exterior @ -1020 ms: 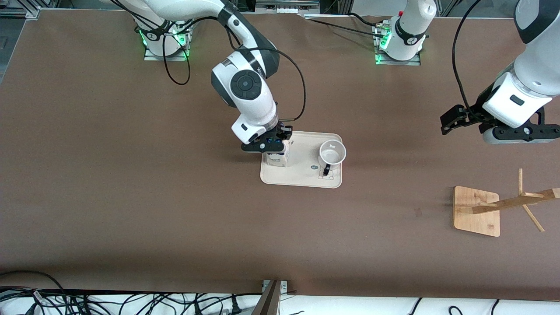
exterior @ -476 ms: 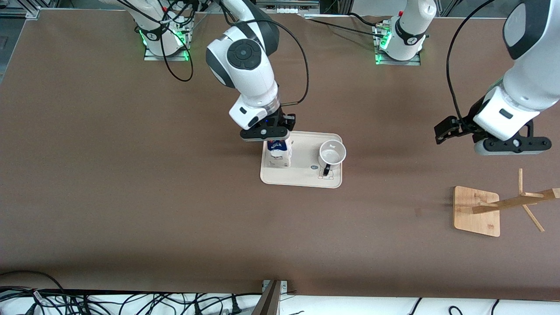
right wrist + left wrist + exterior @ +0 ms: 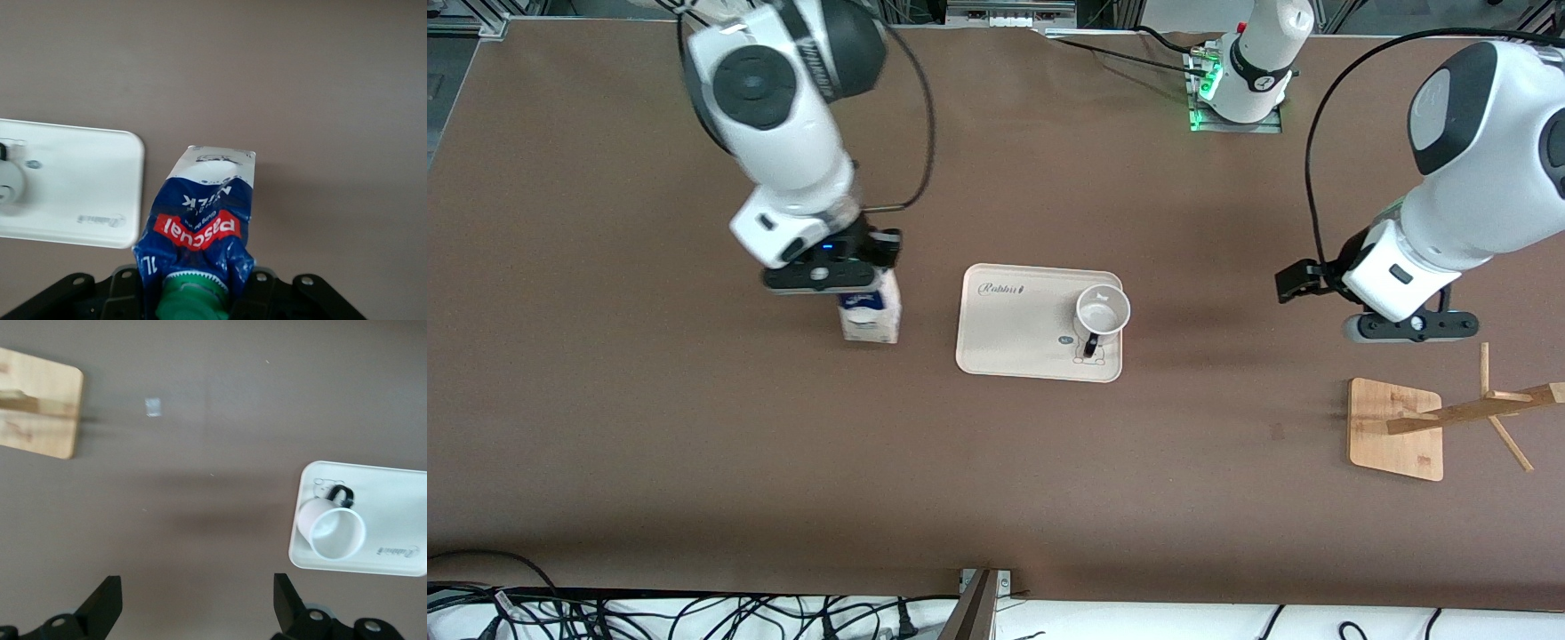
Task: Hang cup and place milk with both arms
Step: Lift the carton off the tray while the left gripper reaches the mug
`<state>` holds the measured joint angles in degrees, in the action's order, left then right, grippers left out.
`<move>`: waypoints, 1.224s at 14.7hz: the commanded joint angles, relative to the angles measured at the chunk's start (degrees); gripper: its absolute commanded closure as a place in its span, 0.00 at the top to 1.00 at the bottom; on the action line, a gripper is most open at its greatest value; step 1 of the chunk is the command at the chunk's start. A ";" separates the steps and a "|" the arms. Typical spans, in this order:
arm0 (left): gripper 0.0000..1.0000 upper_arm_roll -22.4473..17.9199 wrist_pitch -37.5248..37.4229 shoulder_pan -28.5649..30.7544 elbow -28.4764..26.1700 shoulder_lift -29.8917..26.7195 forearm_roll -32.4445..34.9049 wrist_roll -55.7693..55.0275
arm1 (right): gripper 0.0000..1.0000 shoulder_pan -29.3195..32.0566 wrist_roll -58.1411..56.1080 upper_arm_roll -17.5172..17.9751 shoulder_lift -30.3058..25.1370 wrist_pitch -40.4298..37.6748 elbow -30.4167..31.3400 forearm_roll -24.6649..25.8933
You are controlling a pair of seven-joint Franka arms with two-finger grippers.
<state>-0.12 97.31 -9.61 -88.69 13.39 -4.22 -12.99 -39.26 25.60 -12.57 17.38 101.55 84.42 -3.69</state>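
Even, bright overhead light; soft shadows on the tabletop (image 3: 996, 462) beside the tray (image 3: 1009, 356). Right arm (image 3: 783, 133) motion-blurred in front view. Right wrist view slightly soft; milk (image 3: 200, 227) sharp.

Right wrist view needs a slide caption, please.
Right gripper shut on the milk, carried over bare table beside the tray.

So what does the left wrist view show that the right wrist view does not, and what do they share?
Only the left wrist view shows the wooden rack base, the whole cup with its black handle, and the open left gripper over bare table. Only the right wrist view shows the milk, held at its top by the right gripper beside the tray. Both show the cream tray and brown table.
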 commanded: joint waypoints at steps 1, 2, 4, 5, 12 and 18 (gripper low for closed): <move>1.00 3.09 1.46 -1.81 1.23 4.44 -1.84 -7.03 | 0.41 3.47 -6.07 -5.60 -2.27 -5.73 -1.35 -9.98; 1.00 4.67 2.78 -2.51 1.23 5.75 -2.01 -8.88 | 0.41 4.70 -8.69 -7.36 -2.18 -8.62 -2.32 -11.67; 1.00 6.96 5.24 -4.36 0.97 8.31 -2.54 -13.97 | 0.41 6.64 -12.75 -7.91 -1.92 -12.07 -2.95 -11.78; 1.00 7.50 6.91 -5.50 0.54 9.36 -3.07 -16.35 | 0.41 8.13 -13.11 -7.73 -1.74 -12.34 -2.69 -11.87; 1.00 7.50 18.95 -16.14 -0.96 18.59 -3.60 -17.52 | 0.41 16.14 -20.14 -7.73 2.21 -22.52 -2.33 -11.35; 1.00 7.50 21.07 -17.90 -3.51 21.06 2.46 -16.55 | 0.42 17.55 -24.80 -7.73 5.38 -21.24 -0.23 -9.50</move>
<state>7.86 117.95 -27.11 -90.51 35.98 -4.02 -30.96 -22.48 2.92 -20.86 22.22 79.40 83.39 -14.05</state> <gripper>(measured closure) 0.000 0.577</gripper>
